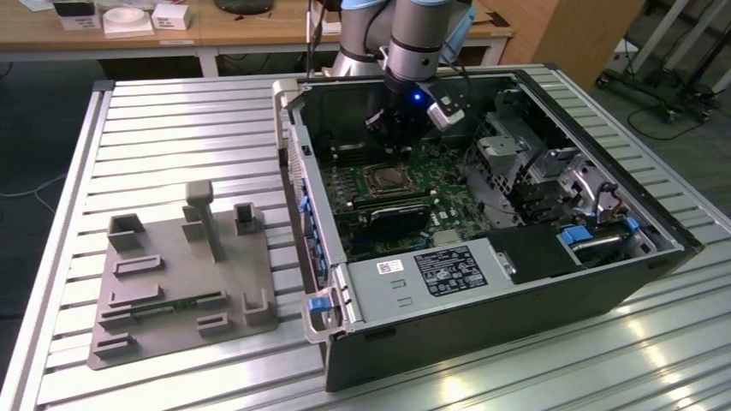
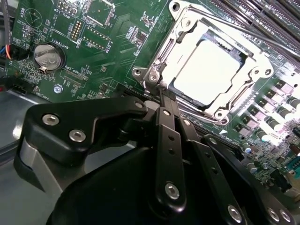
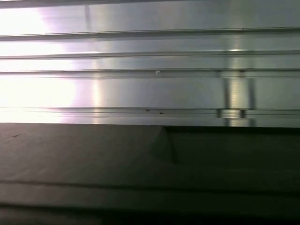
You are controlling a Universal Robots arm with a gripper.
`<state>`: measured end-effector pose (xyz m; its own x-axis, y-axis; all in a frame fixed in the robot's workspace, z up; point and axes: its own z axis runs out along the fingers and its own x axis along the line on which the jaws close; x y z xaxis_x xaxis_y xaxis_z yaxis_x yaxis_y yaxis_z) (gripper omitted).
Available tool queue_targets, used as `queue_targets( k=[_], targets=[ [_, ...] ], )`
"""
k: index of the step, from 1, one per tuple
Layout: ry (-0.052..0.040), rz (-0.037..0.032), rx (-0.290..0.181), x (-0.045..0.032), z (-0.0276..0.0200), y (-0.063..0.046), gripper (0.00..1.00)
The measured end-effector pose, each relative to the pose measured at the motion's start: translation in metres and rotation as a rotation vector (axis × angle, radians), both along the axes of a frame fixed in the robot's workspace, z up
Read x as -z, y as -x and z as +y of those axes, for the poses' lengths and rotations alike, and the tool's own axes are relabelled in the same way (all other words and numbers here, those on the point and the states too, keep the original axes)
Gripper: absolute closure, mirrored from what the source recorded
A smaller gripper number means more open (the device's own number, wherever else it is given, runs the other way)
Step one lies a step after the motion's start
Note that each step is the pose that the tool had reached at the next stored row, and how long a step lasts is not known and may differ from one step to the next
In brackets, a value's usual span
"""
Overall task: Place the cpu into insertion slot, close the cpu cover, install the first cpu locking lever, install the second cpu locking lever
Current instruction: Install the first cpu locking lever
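Observation:
The cpu (image 2: 211, 70) lies flat in the insertion slot (image 2: 220, 110), its silvery top showing through the cut-out of the cpu cover (image 2: 182, 50). The cover is down over it. My gripper (image 2: 162, 93) is shut, its black fingers (image 2: 168, 136) pressed together. Their tips touch or hover right at the slot's nearest corner, and I cannot tell whether anything is pinched between them. In the exterior view the gripper (image 1: 395, 137) reaches down into the open computer case, just behind the insertion slot (image 1: 389, 180) on the green board.
The case (image 1: 480, 282) stands open on a slatted aluminium table (image 3: 140, 89). A coin battery (image 2: 48, 56) and long black memory slots (image 2: 255, 14) flank the socket. A power supply (image 1: 446, 270) fills the case front. A grey fixture tray (image 1: 171, 274) lies at the exterior view's left.

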<state>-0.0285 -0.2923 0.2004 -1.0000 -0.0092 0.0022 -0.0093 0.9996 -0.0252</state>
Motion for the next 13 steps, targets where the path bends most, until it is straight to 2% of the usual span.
queue_targets(
  k=[8,13],
  targets=[
    [0.0005,0.0006,0.000,0.0035,0.0001,-0.0001,0.90],
    [0.0001,0.0004,0.000,-0.0023,0.0006,-0.0001,0.90]
  ],
)
